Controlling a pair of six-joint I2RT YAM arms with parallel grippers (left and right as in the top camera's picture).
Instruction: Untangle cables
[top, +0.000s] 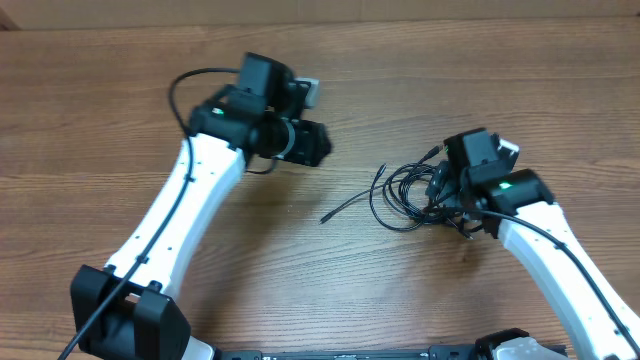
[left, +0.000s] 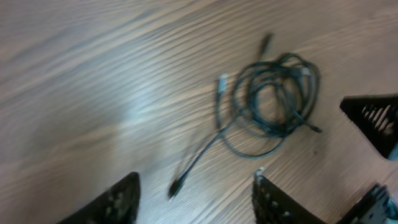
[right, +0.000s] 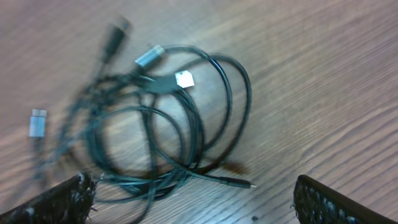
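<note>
in the overhead view the cables (top: 405, 195) lie as one loose heap of overlapping loops on the wooden counter (top: 480, 70), right of the frame's centre, so i judge the untangling barely begun: only one cord end (top: 325, 217) trails free toward the lower left, and the rest is yet to be pulled apart. the right hand (top: 450, 195) sits at the heap's right edge and hides part of it, while the left hand (top: 315, 145) hangs well apart, to the upper left. in the left wrist view the left hand (left: 196, 205) is spread, with nothing between its fingers (left: 118, 199); the cables (left: 245, 99) lie in the upper right, a dark plug (left: 176, 186) on the free end reaching toward the lower middle and a silvery plug (left: 222, 81) just left of the coil. a dark shape at the right edge is, i take it, part of the right hand (left: 373, 118). in the right wrist view the right hand (right: 199, 205) is spread wide, pinching nothing, and the cables (right: 193, 134) fill the frame's left and middle, above the gap between its fingers (right: 62, 199). two silvery plugs (right: 148, 57) (right: 37, 122) and a small white-tipped plug (right: 183, 79) show, but the left part is blurred, so i cannot tell how many cords cross. the crossings themselves look the main hindrance.
</note>
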